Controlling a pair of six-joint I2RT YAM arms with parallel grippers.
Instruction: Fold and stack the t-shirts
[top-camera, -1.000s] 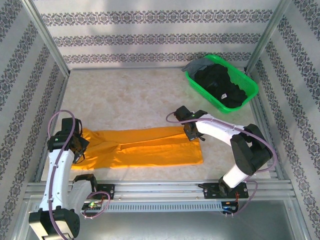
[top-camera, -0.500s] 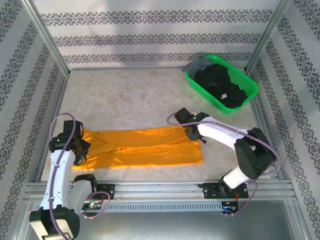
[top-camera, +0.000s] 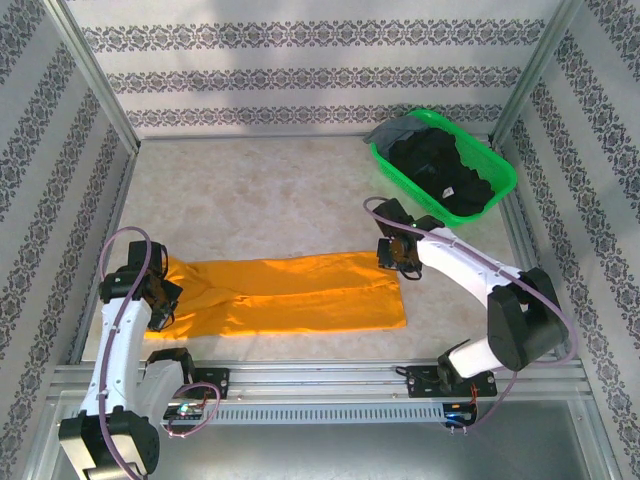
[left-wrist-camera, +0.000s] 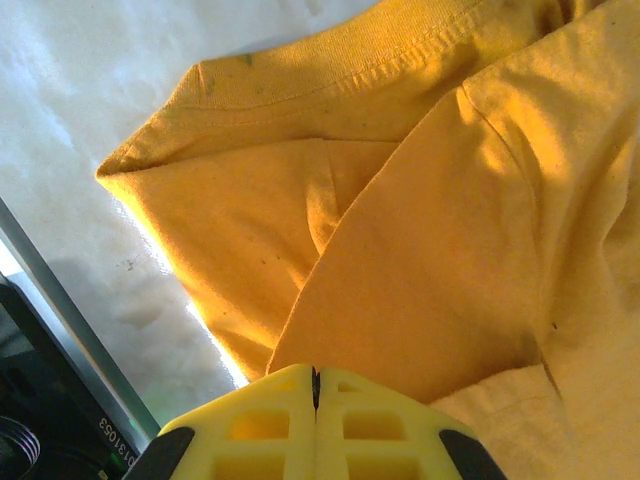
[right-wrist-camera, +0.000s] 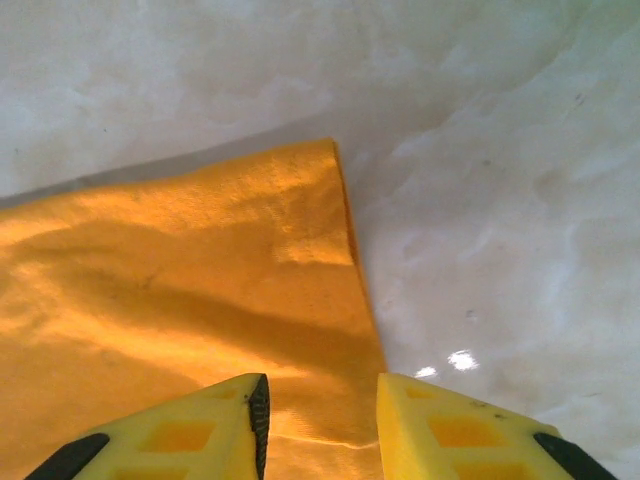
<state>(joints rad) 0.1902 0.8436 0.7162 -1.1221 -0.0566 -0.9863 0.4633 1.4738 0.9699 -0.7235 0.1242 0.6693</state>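
Note:
The bright orange-yellow t-shirt (top-camera: 300, 295) lies folded into a long strip across the near part of the table. My left gripper (top-camera: 160, 300) is at its left end, and its jaws (left-wrist-camera: 315, 372) are shut on nothing above the orange cloth (left-wrist-camera: 420, 250). My right gripper (top-camera: 398, 262) hovers open over the strip's far right corner. In the right wrist view the orange cloth (right-wrist-camera: 180, 270) and its hem run between the spread fingers (right-wrist-camera: 322, 400). Black t-shirts (top-camera: 445, 170) are piled in the basket, and a dark grey one (top-camera: 392, 130) hangs over its far corner.
The green plastic basket (top-camera: 408, 185) stands at the back right, just beyond the right arm. A metal rail (top-camera: 320, 375) runs along the near edge, and patterned walls close in the left, back and right sides. Bare marble tabletop (top-camera: 260, 190) stretches behind the shirt.
The right arm has swung rightward and its gripper has shifted slightly right, along the shirt's far right corner. The left gripper has moved slightly nearer along the left end.

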